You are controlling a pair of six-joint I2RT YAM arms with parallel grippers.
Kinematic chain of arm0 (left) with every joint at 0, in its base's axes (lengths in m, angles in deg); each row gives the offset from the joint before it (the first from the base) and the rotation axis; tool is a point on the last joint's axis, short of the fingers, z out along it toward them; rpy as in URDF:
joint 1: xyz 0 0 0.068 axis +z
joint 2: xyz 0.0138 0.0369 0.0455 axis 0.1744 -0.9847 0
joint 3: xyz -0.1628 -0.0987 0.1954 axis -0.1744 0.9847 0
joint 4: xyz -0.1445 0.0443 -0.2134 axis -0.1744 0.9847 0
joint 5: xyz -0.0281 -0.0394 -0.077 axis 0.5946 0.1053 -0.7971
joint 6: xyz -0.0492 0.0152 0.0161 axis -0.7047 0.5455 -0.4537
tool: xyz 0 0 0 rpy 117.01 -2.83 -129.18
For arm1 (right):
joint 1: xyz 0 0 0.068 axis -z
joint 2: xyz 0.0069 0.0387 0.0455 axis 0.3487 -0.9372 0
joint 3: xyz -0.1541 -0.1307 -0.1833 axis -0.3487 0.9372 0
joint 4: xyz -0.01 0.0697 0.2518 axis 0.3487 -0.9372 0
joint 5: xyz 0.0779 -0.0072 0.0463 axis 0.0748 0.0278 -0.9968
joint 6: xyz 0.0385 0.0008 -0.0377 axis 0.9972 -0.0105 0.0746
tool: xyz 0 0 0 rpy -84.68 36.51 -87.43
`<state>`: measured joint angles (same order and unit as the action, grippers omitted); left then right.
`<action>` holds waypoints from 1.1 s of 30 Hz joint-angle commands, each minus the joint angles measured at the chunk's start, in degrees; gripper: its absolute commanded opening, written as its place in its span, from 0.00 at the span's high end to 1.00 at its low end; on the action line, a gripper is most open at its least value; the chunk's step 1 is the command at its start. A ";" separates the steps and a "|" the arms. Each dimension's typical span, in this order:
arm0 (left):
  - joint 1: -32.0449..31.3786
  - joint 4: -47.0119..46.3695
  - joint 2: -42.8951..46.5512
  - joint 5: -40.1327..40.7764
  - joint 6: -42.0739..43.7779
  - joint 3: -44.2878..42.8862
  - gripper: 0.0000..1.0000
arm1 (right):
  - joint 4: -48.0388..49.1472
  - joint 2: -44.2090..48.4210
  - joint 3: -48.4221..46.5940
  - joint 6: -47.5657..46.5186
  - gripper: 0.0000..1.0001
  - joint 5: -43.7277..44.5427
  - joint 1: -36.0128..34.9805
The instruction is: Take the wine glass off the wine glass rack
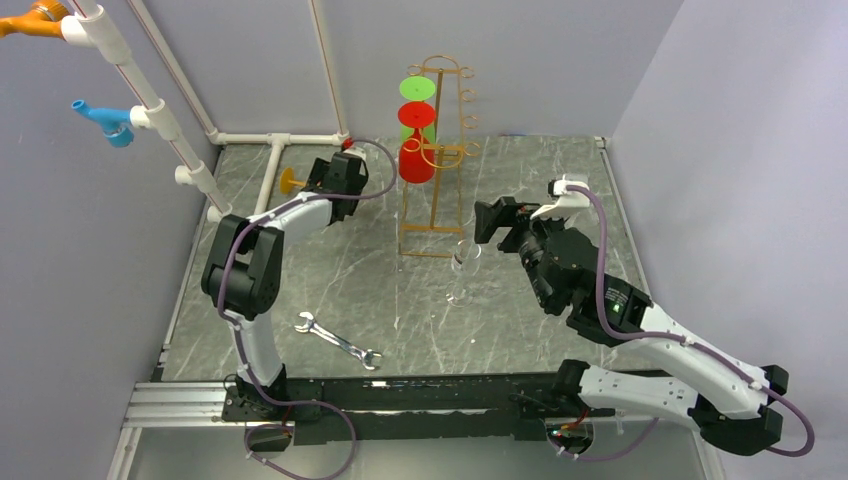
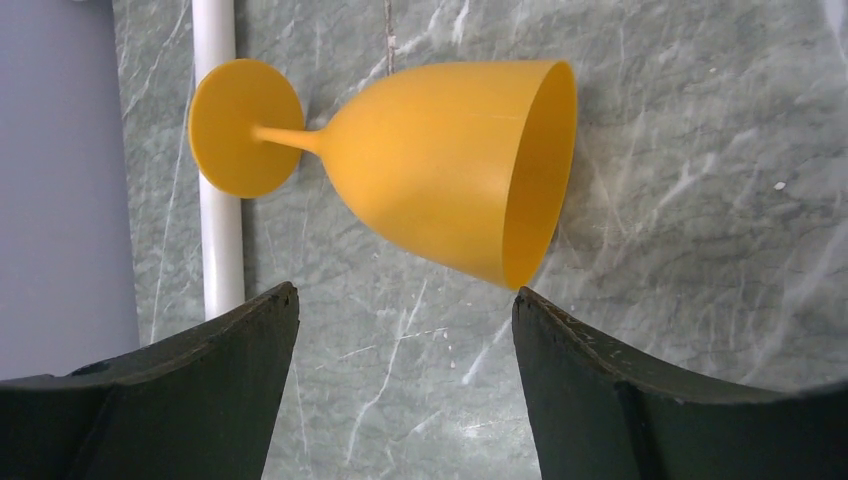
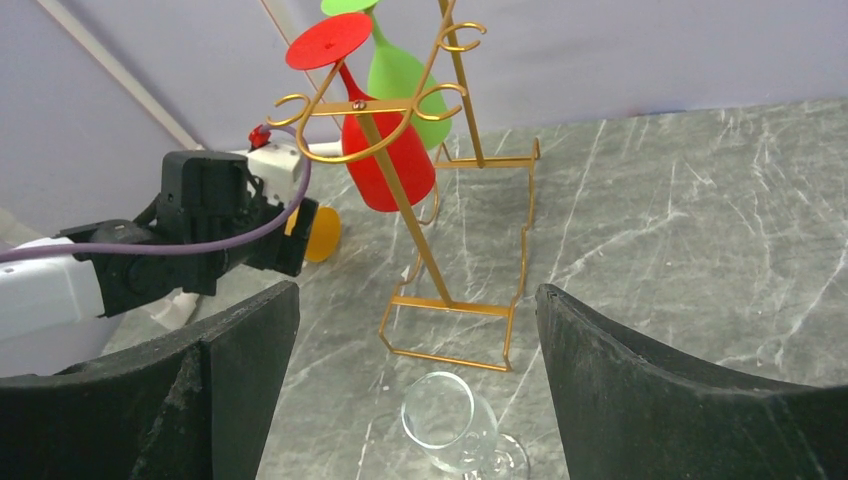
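Upside down, red glass (image 1: pixel 415 162) and green glass (image 1: pixel 418 88) on wine glass rack (image 3: pixel 406 212), left hand (image 2: pixel 402 295) and right hand (image 3: pixel 415 295) spread, empty

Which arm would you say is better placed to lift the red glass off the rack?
Probably left: the left gripper, open, sits on the side where the red glass hangs; from the right gripper, the rack stands in front of it.

Top view looks down; right wrist shares its rack (image 1: pixel 425 254) (image 3: pixel 401 200); left wrist hugs tabletop (image 2: pixel 650 200).
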<state>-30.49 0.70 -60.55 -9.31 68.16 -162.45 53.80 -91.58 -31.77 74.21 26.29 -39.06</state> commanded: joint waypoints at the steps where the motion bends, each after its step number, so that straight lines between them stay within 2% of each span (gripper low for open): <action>1: -0.12 -0.74 -0.42 -2.43 -0.62 -2.89 0.18 | 2.23 -0.64 -1.29 -1.03 0.10 -1.13 -0.13; 19: 0.99 3.19 -6.44 -1.81 0.49 -10.89 0.19 | 2.93 -0.98 -1.69 -1.84 0.10 -1.54 -0.12; 27: 1.79 3.12 -7.82 -0.74 2.35 -11.95 0.25 | 3.78 -0.75 -1.54 -3.34 0.10 -1.06 -0.13; 29: 2.05 3.06 -7.80 -0.67 2.37 -11.83 0.27 | 3.90 -0.50 -1.52 -3.59 0.10 -0.93 -0.07; 33: 2.46 2.91 -7.31 -1.85 1.87 -11.48 0.42 | 4.54 -0.08 -1.13 -3.98 0.09 -1.11 -0.13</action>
<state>-28.48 4.59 -68.27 -11.04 69.73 -172.49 55.31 -92.69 -31.79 71.72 25.00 -39.06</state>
